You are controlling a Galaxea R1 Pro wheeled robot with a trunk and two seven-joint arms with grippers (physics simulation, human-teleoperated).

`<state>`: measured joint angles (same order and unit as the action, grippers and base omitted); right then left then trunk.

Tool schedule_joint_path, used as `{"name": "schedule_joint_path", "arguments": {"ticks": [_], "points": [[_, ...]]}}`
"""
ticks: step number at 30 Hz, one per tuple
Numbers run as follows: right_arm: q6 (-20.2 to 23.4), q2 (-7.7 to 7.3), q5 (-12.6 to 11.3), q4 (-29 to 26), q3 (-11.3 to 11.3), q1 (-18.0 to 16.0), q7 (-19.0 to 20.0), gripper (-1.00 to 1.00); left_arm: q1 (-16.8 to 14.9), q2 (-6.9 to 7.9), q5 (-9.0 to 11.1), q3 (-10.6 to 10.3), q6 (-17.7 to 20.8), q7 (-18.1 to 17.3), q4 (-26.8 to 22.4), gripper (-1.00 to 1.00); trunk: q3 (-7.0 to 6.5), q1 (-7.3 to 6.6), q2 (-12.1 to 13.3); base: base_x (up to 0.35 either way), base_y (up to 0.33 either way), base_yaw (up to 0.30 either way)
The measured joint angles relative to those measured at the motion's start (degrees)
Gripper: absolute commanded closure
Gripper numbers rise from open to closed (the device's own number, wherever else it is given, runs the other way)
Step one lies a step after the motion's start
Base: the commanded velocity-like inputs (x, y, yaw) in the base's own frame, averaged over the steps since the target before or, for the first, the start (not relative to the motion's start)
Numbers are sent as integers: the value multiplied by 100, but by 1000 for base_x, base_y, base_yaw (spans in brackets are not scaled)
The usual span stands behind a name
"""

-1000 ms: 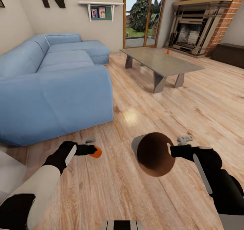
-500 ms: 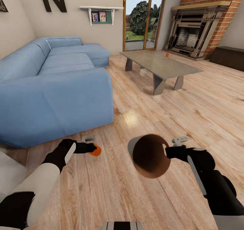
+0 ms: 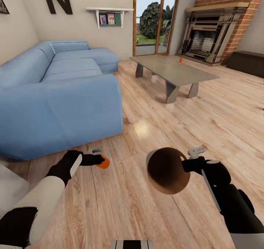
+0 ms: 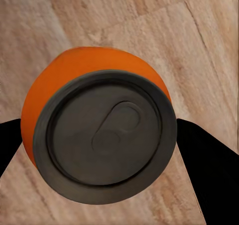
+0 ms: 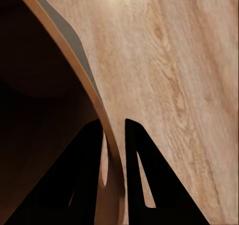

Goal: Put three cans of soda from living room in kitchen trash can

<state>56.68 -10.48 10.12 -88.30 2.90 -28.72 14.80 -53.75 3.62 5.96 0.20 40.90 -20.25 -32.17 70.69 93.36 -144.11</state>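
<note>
Left fingers clenched on orange can; right fingers pinching trash can rim. Swing can over trash can's mouth before release.

— Where was everything?
— Stood in the living room, on the plank floor. Sofa to the left, low table ahead and right of it, fireplace behind the table against the far right wall, bench just right of that. Glass door in the back wall, between shelf and fireplace.
— And the cans?
— One can in the left gripper, low and left, clamped between both fingers. Another, probably a can, on the table's far edge.
— The bin?
— Tash can right of the held can, apart from it, mouth tipped toward the camera, rim pinched in the right gripper, one finger inside the wall, the other outside.
</note>
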Motion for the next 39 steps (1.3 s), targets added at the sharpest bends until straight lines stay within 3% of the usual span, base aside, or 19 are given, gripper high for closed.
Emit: {"name": "schedule_joint_path", "arguments": {"ticks": [5, 9, 10, 11, 13, 15, 16, 19, 20, 21, 23, 24, 25, 28, 29, 32, 36, 39], "points": [[-174, 121, 318, -78, -124, -8, 65, 100, 122, -8, 12, 40, -7, 41, -130, 100, -111, -13, 7, 0, 0, 0], [-330, 248, 422, -101, -150, -9, 135, 100, 250, -10, 12, 48, -12, 53, -158, 100, -199, -23, 12, 0, 0, 0], [-421, 334, 526, -99, -154, -8, 152, 100, 428, -10, 9, 45, -13, 54, -159, 100, -221, -25, 14, 0, 0, 0], [-436, 339, 449, -111, -160, -10, 181, 100, 444, -10, 17, 50, -15, 55, -163, 100, -244, -29, 15, 0, 0, 0], [-436, 341, 158, -111, -167, -7, 227, 100, 448, -10, 23, 50, -15, 55, -166, 100, -288, -33, 17, 0, 0, 0], [-444, 342, -279, -113, -174, -8, 259, 100, 450, -10, 24, 51, -13, 56, -166, 100, -332, -39, 20, 0, 0, 0], [-451, 343, -572, -113, -176, -8, 273, 100, 451, -10, 24, 51, -12, 54, -167, 100, -354, -41, 22, 0, 0, 0], [-399, 346, -1755, -120, -166, -8, 320, 100, 451, -11, 25, 51, -13, 46, -165, 100, -421, -50, 25, 0, 0, 0], [-386, 346, -1837, -121, -161, -7, 329, 100, 451, -11, 24, 51, -13, 46, -165, 100, -443, -52, 26, 0, 0, 0], [-406, 345, -1685, -119, -168, -8, 307, 100, 451, -11, 24, 51, -13, 46, -166, 100, -466, -55, 28, 0, 0, 0], [-475, 342, -1142, -110, -184, -8, 268, 100, 453, -9, 24, 51, -10, 42, -168, 100, -509, -59, 31, 0, 0, 0], [-474, 341, -1025, -110, -184, -8, 275, 100, 453, -9, 25, 51, -10, 41, -168, 100, -531, -62, 32, 0, 0, 0], [-473, 338, -1093, -97, -186, -8, 274, 100, 453, -9, 25, 51, -11, 37, -169, 100, -553, -64, 34, 0, 0, 0], [-419, 332, -1588, -118, -190, -9, 339, 100, 452, -7, 25, 51, -11, 12, -169, 100, -621, -73, 37, 0, 0, 0], [-418, 328, -1584, -117, -195, -9, 360, 100, 452, -6, 24, 51, -9, 7, -171, 100, -643, -75, 39, 0, 0, 0], [-467, 285, -1256, -111, -259, -9, 493, 100, 453, -3, 26, 53, 4, -11, -172, 100, -709, -82, 43, 0, 0, 0], [-433, 255, -1476, -117, -355, -9, 709, 100, 452, -2, 34, 55, 17, -120, -171, 100, -798, -93, 48, 0, 0, 0], [-451, 228, -1365, -116, -381, -9, 743, 100, 452, -1, 30, 55, 26, -202, -174, 100, -864, -101, 52, 0, 0, 0]]}}
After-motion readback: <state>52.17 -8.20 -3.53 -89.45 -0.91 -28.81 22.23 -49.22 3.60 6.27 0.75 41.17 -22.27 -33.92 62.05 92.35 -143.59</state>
